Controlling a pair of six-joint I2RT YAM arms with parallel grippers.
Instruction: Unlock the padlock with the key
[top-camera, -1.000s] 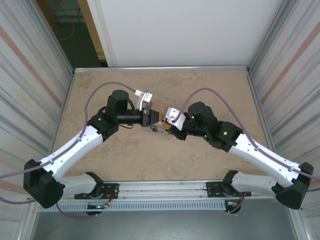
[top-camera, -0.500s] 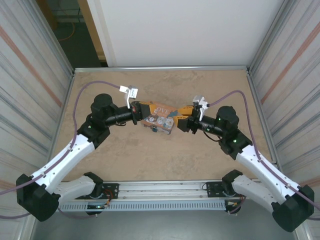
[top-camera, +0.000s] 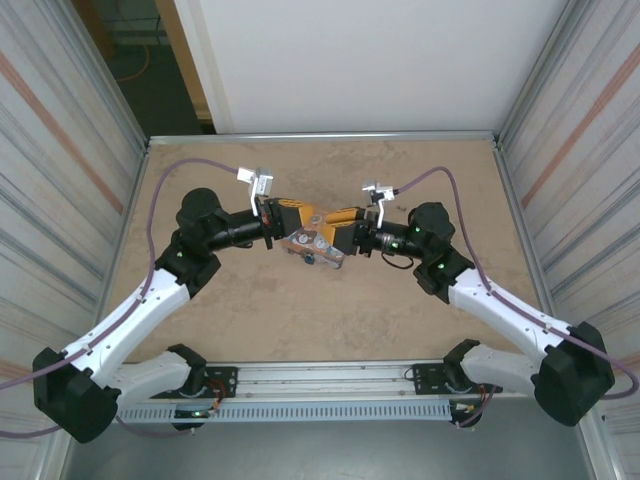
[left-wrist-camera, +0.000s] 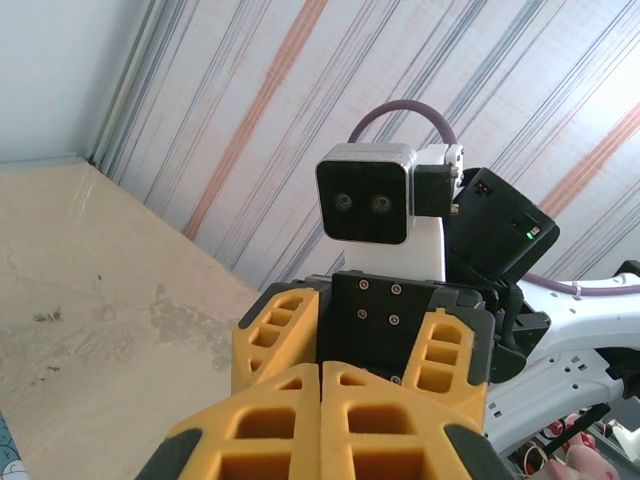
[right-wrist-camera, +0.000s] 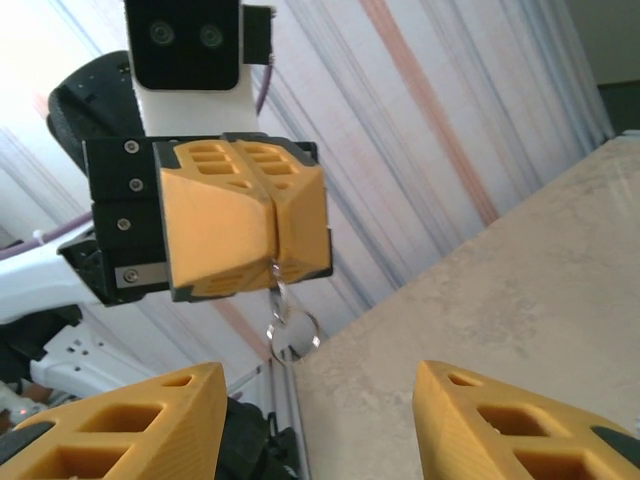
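My left gripper is shut on the key. The key's blade is hidden between the pads, and its silvery ring dangles below the shut fingers. My right gripper faces it head-on from the right, open, with nothing between its fingers. The two grippers meet tip to tip above the orange-and-teal tin. A tiny dark thing at the tin's near edge looks like the padlock; its shackle is too small to make out.
The beige tabletop has a raised metal rim at the back. Striped walls close both sides. The arms' purple cables arch over the table.
Both wrists have lifted off the tin and turned level. The left gripper drew back left holding the key. The right arm swung out right, then came back to face it.
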